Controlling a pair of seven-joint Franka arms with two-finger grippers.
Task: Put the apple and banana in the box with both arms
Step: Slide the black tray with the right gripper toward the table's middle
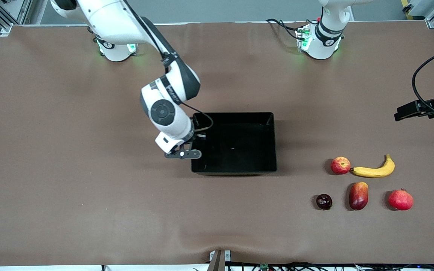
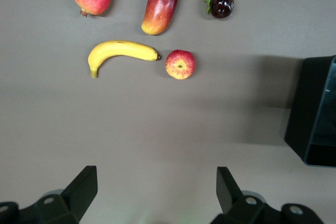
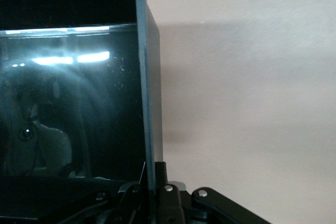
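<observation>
Your right gripper (image 1: 184, 152) sits at the box (image 1: 236, 168) wall toward the right arm's end, fingers closed narrow on that rim; its tips show near the bottom of the right wrist view. Your left gripper (image 2: 155, 190) hangs wide open over bare table. The apple (image 1: 340, 165) almost touches the banana (image 1: 375, 169) tip, well apart from the box.

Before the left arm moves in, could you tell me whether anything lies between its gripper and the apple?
Nothing visible does. The left gripper hangs open over bare table, and the apple lies in plain sight, its nearest neighbour the banana, whose tip almost touches it.
</observation>
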